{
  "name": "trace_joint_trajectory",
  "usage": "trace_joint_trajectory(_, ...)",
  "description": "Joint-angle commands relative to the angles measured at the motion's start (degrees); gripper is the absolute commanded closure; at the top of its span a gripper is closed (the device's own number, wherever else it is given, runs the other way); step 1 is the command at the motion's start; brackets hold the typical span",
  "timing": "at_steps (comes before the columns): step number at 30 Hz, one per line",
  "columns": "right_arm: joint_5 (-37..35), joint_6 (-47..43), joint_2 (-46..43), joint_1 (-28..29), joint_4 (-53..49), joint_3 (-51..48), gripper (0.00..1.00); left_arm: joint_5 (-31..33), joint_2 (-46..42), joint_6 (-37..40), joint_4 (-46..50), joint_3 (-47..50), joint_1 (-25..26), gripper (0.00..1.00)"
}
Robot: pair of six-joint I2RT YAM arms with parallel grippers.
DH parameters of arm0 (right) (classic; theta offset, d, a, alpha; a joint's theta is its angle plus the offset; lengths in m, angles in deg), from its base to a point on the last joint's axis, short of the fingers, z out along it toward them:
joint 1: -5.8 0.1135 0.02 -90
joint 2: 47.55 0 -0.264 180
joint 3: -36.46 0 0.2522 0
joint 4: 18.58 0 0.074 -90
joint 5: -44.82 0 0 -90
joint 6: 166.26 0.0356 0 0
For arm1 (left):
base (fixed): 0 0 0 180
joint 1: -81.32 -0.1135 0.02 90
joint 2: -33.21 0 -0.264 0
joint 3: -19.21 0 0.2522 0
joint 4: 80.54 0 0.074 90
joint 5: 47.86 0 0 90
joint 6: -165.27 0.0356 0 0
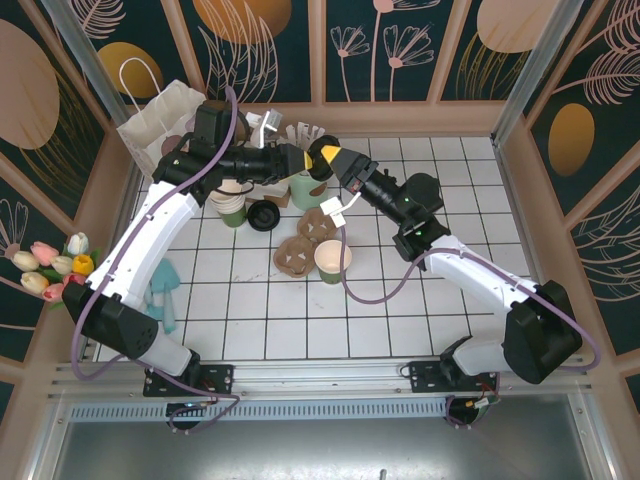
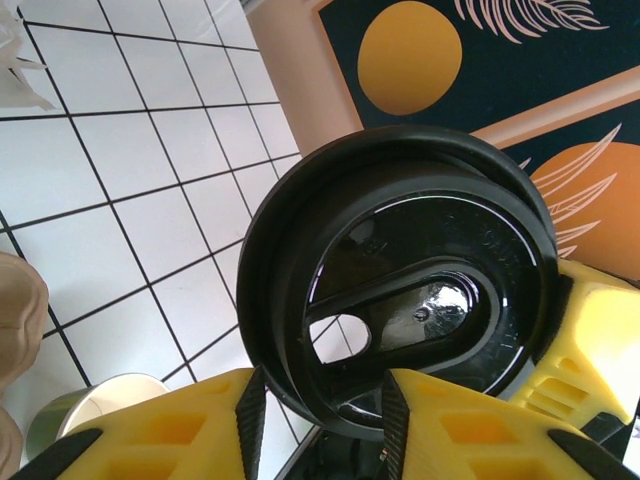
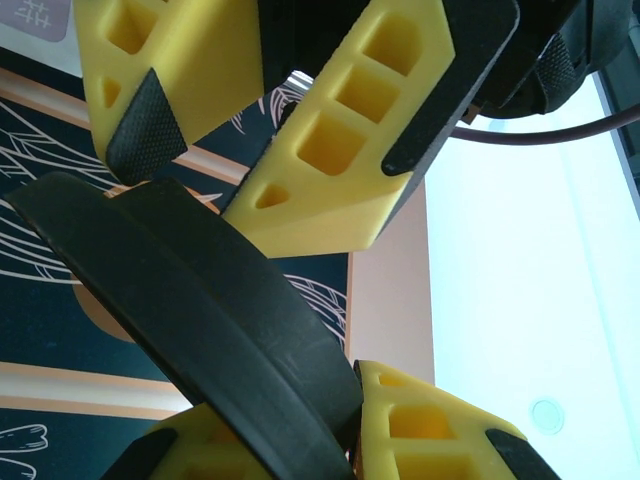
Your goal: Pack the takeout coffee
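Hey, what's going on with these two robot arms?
Both arms meet above the table at a black lid. The right gripper is pinching its rim. The left gripper has its fingers open in front of the lid's face, and is not gripping it. An open green cup stands on the table.

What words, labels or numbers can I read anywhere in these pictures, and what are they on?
No text here can be read.
Black round plastic lid: faint raised marks near its rim, too faint to read.
Pale tag in the right wrist view's top corner: dark marks, too blurred to read.
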Motion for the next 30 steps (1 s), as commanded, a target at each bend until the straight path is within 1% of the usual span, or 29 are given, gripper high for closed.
trace_joint_trajectory(1, 1.9, -0.9, -0.7, 0.7, 3.4, -0.7, 0.94, -2.3, 1.2, -1.9, -2.6, -0.2, -0.2, 0.64)
trace_joint_trajectory(6, 2.3, -0.6, -0.9, 1.2, 4.5, -1.6, 0.94, -6.6, 1.2, -6.2, -10.2, 2.5, -0.3, 0.64)
trace_joint_trajectory(12, 1.7, 0.7, -0.7, 1.3, 5.9, -2.1, 0.94, -7.6, 1.1, -7.7, -12.6, 4.4, -0.6, 0.71)
trace_joint_trajectory(19, 1.9, 1.3, 0.9, 2.0, 8.1, -1.3, 0.94, -8.8, 1.3, -9.2, -15.6, 7.3, -0.6, 0.69)
trace_joint_trajectory(23, 1.8, 1.7, 1.5, 2.4, 8.1, -0.8, 0.95, -9.4, 1.2, -9.4, -16.8, 7.1, -0.7, 0.79)
trace_joint_trajectory(27, 1.5, 1.7, 1.7, 2.6, 6.7, -0.5, 0.94, -9.8, 1.2, -8.9, -16.4, 7.2, -0.6, 0.94)
trace_joint_trajectory(30, 1.3, 1.1, 1.8, 3.0, 5.1, -0.3, 0.94, -9.7, 1.3, -8.3, -15.8, 7.5, -0.6, 0.99)
